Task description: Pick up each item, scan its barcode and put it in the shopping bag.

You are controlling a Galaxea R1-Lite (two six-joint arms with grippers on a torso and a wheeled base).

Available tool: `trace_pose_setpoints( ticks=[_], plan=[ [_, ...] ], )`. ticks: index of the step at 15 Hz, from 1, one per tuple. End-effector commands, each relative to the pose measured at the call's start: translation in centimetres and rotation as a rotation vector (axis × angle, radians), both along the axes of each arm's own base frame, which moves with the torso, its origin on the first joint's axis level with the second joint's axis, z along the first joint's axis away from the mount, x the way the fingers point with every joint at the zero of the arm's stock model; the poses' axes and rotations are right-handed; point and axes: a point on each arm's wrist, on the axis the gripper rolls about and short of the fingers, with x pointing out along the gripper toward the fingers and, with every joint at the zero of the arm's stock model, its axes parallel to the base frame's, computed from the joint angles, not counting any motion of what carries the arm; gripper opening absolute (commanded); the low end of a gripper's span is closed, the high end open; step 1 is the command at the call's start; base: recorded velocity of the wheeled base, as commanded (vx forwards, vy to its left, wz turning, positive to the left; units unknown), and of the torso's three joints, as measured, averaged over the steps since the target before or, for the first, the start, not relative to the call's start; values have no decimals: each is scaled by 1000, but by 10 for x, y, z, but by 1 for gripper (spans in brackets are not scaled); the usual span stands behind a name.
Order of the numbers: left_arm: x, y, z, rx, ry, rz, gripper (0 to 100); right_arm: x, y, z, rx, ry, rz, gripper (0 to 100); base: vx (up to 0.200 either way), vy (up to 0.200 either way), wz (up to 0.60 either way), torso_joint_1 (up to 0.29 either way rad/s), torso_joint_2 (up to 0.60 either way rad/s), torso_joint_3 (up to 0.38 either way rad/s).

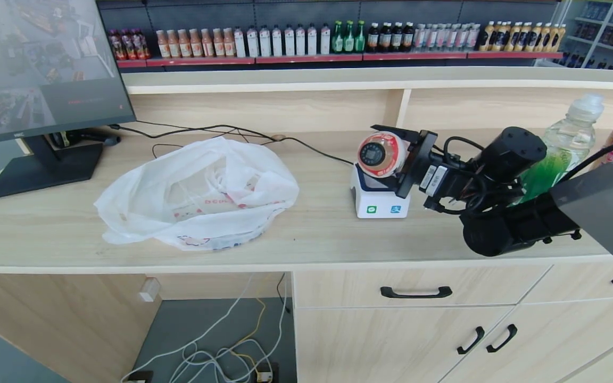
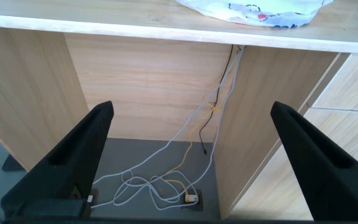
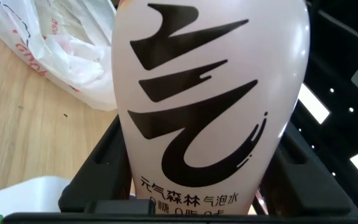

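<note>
A bare strip of bench (image 1: 322, 234) is left between the shopping bag (image 1: 195, 194), slumped open near the front edge, and the white scanner (image 1: 381, 205). The bottle (image 1: 378, 154) is clamped on its side in the right claw (image 1: 394, 157) just above the scanner; what lies in the bag cannot be made out. The left claw (image 2: 191, 109) is held wide open and empty out past the bench's front edge

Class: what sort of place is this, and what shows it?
Probably a shop checkout: shelves of bottled drinks behind, a barcode scanner on the counter, and a shopping bag.
</note>
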Motion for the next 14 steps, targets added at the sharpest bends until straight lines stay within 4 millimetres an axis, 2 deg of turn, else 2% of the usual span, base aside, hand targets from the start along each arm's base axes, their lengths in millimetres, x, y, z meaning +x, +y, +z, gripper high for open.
trace_pose_setpoints(
  ticks=[1, 14],
  plan=[
    [0, 0, 0, 0, 0, 1, 100, 2, 1, -3, -7, -4, 3, 0, 0, 0, 0, 0, 0, 0],
    [0, 0, 0, 0, 0, -1, 100, 3, 2, -7, -14, -10, 5, 0, 0, 0, 0, 0, 0, 0]
  ],
)
